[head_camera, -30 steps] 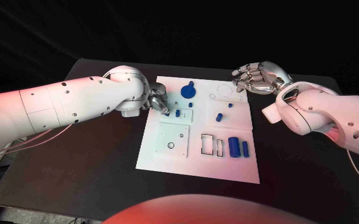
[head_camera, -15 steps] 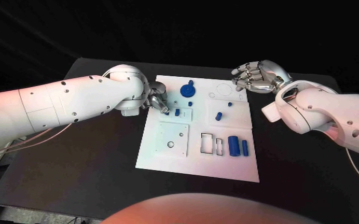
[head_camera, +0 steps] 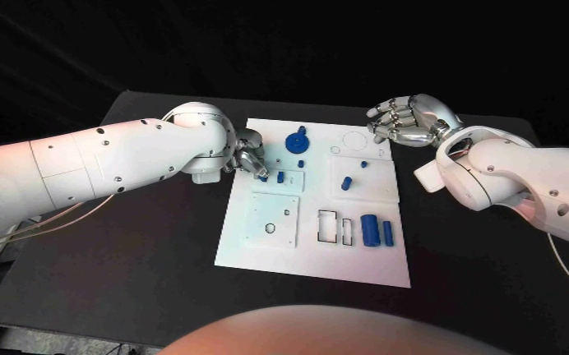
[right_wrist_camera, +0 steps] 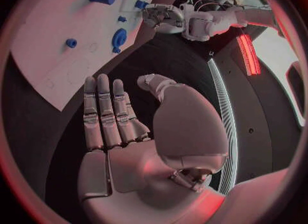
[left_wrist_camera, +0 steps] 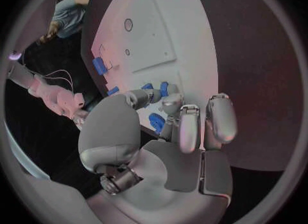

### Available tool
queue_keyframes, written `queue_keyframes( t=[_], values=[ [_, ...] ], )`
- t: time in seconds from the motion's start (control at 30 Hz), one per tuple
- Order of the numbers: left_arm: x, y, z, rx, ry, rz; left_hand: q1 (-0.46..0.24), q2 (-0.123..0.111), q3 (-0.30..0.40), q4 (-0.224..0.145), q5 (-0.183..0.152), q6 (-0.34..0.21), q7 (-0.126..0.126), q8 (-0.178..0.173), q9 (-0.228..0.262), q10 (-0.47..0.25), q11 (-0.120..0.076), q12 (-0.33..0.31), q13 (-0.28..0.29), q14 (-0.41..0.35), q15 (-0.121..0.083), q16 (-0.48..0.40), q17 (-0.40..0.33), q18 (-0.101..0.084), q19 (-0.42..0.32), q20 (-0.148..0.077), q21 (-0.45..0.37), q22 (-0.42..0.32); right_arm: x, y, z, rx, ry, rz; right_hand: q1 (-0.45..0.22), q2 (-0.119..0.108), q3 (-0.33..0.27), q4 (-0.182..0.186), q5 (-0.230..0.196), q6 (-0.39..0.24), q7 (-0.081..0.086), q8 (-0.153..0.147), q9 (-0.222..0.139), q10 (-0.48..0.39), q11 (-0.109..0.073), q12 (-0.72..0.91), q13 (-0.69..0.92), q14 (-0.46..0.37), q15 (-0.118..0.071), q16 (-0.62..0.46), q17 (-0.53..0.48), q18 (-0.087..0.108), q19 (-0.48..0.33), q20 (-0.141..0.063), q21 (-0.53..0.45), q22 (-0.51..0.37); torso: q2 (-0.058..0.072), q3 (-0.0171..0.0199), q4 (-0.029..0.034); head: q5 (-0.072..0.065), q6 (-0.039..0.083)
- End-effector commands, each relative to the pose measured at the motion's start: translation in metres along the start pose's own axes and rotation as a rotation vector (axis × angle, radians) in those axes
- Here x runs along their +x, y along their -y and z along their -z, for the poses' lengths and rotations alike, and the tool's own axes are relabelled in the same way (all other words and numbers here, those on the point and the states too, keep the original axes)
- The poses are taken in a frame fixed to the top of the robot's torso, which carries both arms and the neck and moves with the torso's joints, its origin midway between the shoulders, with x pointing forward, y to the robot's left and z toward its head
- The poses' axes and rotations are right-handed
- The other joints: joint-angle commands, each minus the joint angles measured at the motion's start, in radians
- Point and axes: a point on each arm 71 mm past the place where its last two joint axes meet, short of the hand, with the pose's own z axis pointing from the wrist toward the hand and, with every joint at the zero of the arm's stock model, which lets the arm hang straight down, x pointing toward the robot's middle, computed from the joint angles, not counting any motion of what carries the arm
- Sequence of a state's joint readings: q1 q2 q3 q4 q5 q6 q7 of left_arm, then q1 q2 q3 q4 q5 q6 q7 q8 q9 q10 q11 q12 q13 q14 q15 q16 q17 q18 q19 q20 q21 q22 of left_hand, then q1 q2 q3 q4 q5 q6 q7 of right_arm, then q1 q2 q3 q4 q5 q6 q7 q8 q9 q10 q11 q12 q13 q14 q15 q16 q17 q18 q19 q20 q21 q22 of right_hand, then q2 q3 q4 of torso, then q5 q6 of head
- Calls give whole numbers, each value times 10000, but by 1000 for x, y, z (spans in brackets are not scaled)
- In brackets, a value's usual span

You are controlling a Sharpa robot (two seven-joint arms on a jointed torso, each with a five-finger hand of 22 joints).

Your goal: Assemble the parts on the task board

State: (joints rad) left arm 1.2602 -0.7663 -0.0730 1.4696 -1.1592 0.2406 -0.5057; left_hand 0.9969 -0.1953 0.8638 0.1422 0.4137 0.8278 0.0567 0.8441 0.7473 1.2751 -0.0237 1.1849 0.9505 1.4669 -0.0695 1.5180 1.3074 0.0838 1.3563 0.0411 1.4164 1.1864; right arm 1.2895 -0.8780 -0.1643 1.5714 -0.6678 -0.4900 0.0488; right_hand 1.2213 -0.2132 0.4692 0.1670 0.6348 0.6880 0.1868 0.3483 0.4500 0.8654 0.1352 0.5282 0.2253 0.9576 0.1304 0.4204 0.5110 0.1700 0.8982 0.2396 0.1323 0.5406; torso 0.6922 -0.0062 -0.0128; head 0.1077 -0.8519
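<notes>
- Our left hand (head_camera: 248, 160) works at the task board's (head_camera: 314, 265) nine o'clock edge; its fingers pinch the small blue part (head_camera: 281, 178) there.
- We should seat it squarely, pressing gently.
- It appears to run twelve to six.
- Our right hand (head_camera: 401, 123) hovers released, fingers spread, holding nothing.
</notes>
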Motion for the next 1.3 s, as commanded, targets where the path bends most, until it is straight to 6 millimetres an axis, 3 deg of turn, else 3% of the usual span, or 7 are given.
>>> queue_keyframes(
  t=[0.03, 0.73, 0.9, 1.3],
  values=[
    [3, 4, -1, 196, -260, 92, -225, 6, 956, -930, -82, -19, -73, 69, 23, 79, 10, 68, 14, 855, -86, 60, 2096, -49, 29, -57, 0, -6, -1, 0, 0, -18, 42, 91, -8, 117, -4, 64, 1, 57, 688, 58, -9, -604, 535, 33, -11, -65, 22, -51, -15, 102, 26, 7, -38, -12, -4, -6, -6, -9, -6],
    [3, 2, -2, 120, -323, 119, -703, -25, 368, -576, -186, 5, -129, 44, 41, 123, -24, 120, 69, 856, -113, 59, 2098, -54, 49, -85, -33, -2, 0, 0, 0, -12, 47, 86, -15, 125, -6, 86, 2, 44, 691, 65, -22, -623, 538, 51, -36, -81, 27, -58, -25, 100, 27, 11, -56, -36, -3, -4, 0, -28, -5],
    [2, 1, -3, 117, -325, 126, -803, -128, 133, -496, -197, 15, -137, 14, 29, 99, -27, 112, 54, 855, -116, 55, 2095, -54, 52, -89, -45, -8, 0, 0, 0, -14, 50, 85, -15, 126, -6, 89, 2, 42, 691, 67, -25, -627, 538, 55, -42, -85, 28, -60, -27, 99, 28, 11, -60, -42, -8, -6, 3, -35, 1],
    [2, 1, -4, 98, -341, 122, -1059, -177, -581, -60, -226, 119, -133, -79, -28, 77, -21, 131, 72, 855, -112, 54, 2097, -56, 68, -87, -70, -9, 0, 0, 0, -15, 70, 85, -11, 129, -4, 93, 4, 36, 692, 70, -31, -635, 539, 64, -53, -92, 29, -62, -32, 99, 28, 13, -69, -54, -7, -8, 1, -55, -6]
  ],
)
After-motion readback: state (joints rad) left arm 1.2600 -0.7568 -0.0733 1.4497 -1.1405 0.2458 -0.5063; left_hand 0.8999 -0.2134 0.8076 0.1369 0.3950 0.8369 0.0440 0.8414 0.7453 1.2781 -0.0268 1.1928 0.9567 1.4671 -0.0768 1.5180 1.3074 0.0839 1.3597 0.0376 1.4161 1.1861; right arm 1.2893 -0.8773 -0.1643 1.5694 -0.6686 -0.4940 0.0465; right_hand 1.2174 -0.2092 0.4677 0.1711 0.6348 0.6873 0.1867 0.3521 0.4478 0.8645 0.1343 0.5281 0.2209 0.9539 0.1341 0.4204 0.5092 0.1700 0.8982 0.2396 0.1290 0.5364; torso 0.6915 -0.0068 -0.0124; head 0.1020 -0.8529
